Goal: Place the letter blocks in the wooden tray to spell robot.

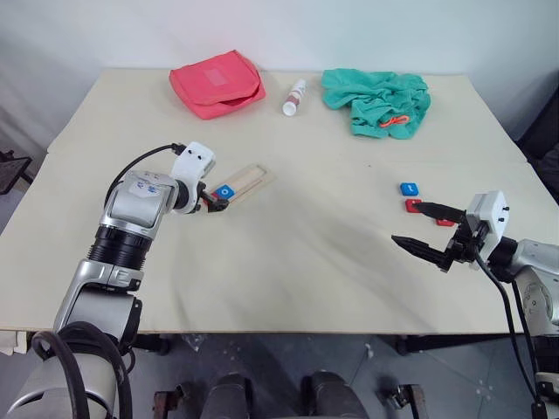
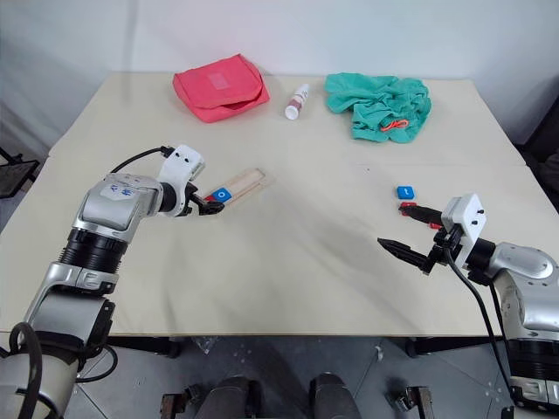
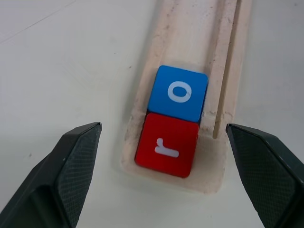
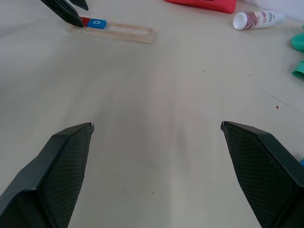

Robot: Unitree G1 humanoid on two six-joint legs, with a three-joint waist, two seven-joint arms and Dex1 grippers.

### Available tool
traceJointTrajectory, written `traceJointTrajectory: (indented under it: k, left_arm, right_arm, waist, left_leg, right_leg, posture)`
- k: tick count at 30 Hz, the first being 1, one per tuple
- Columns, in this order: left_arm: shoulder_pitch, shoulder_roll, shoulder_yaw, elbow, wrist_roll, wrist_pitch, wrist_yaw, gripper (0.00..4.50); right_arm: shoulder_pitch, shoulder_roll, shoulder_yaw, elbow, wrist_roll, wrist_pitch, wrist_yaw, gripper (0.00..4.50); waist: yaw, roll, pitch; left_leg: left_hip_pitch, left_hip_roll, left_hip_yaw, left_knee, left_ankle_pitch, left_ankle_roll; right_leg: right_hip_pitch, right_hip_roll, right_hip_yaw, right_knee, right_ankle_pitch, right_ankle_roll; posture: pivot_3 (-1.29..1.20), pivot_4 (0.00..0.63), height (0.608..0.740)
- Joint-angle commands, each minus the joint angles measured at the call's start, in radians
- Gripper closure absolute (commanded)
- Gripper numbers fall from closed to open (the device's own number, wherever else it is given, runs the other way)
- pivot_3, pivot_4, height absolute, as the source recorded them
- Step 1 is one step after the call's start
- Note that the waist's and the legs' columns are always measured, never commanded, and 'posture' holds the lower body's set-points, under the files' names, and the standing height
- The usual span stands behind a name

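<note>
**A:** Grippers first. Left gripper [image 3: 164, 175] hangs just over the near end of the tray [image 3: 187, 33], fingers spread wide with nothing between them. Right gripper [image 1: 428, 229] waits at the right side of the table [image 1: 288, 262], fingers also wide apart and empty.

**B:** Which step are we on?

**A:** I'd say two letters are done and the third is due. The left looks finished with its placement, so the next move calls for a b.

**B:** Where are the loose blocks?

**A:** On the right, just beyond the right gripper: a blue block [image 1: 409, 188] and a red block [image 1: 412, 206] beside it, with another red bit partly hidden behind the fingers. I can't read their letters from here, so the b needs checking before the grab.

**B:** What's in the tray?

**A:** It lies left of centre, angled. At its near end sits the red r [image 3: 167, 151], and the blue o [image 3: 178, 93] touches it on the far side. Both lie flat in the groove; the rest of the groove is bare.

**B:** Anything else holding things?

**A:** A pink pouch [image 1: 217, 84] at the far edge, closed as far as I can tell.
</note>
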Motion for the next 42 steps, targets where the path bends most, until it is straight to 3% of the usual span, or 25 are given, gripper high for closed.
traceJointTrajectory:
  k: [1, 14, 19, 21, 28, 34, 42]
  left_arm:
    - [-0.036, 0.001, -0.008, 0.052, 0.023, -0.059, -0.031, 0.04]
    - [-0.091, -0.018, -0.087, 0.266, 0.101, -0.144, -0.151, 0.04]
    - [-0.099, -0.015, -0.093, 0.308, 0.139, -0.163, -0.144, 1.09]
    - [-0.1, -0.017, -0.084, 0.319, 0.138, -0.176, -0.141, 1.08]
    - [-0.046, -0.028, -0.051, 0.174, 0.083, -0.466, -0.246, 1.08]
    - [0.006, -0.076, -0.06, 0.048, 0.057, -0.573, -0.339, 1.08]
    - [-0.032, -0.187, -0.161, -0.022, 0.072, -0.438, -0.455, 1.08]
  right_arm:
    - [-0.004, -0.018, -0.029, -0.02, 0.008, -0.009, -0.002, 0.0]
    - [-0.004, -0.022, -0.03, -0.019, 0.006, -0.007, -0.006, 0.0]
    - [-0.008, -0.023, -0.029, -0.015, 0.001, -0.008, -0.009, 0.0]
    - [-0.01, -0.022, -0.029, -0.016, 0.0, -0.007, -0.011, 0.0]
    - [-0.014, -0.032, -0.036, -0.01, -0.002, -0.009, -0.01, 0.0]
    - [0.016, -0.049, -0.051, -0.027, -0.002, -0.015, -0.008, 0.0]
    - [0.157, -0.073, -0.105, -0.139, 0.005, -0.018, -0.008, 0.0]
  waist:
    - [0.0, 0.0, 0.0]
    - [-0.001, 0.0, 0.0]
    - [-0.003, 0.0, 0.0]
    - [-0.003, 0.0, 0.0]
    - [-0.001, 0.0, 0.0]
    - [0.004, -0.001, 0.0]
    - [0.012, 0.0, 0.0]
  left_leg:
    - [0.0, 0.0, 0.0, 0.0, 0.0, 0.0]
    - [0.0, 0.0, 0.0, 0.0, 0.0, 0.0]
    - [0.0, 0.0, 0.0, 0.0, 0.0, 0.0]
    - [0.001, 0.0, 0.0, 0.0, 0.0, 0.0]
    - [0.001, 0.0, 0.0, 0.001, 0.0, -0.001]
    - [-0.001, 0.0, 0.0, 0.001, 0.0, 0.0]
    - [-0.009, 0.0, 0.0, 0.003, 0.0, 0.0]
  right_leg:
    - [0.0, 0.0, 0.0, 0.0, 0.0, 0.0]
    - [0.0, 0.0, 0.0, 0.001, 0.0, 0.0]
    - [0.0, 0.0, 0.0, 0.001, 0.0, 0.0]
    - [0.0, 0.0, 0.0, 0.001, 0.0, 0.0]
    - [0.0, 0.0, 0.0, 0.001, 0.0, 0.0]
    - [-0.001, -0.001, -0.001, 0.001, 0.0, 0.0]
    - [-0.008, 0.001, 0.0, 0.003, 0.0, 0.0]
  posture:
    - [0.0, 0.15, 0.74]
    - [0.0, 0.15, 0.74]
    - [0.0, 0.15, 0.74]
    - [0.0, 0.15, 0.74]
    - [0.0, 0.15, 0.74]
    - [0.0, 0.15, 0.74]
    - [0.0, 0.15, 0.74]
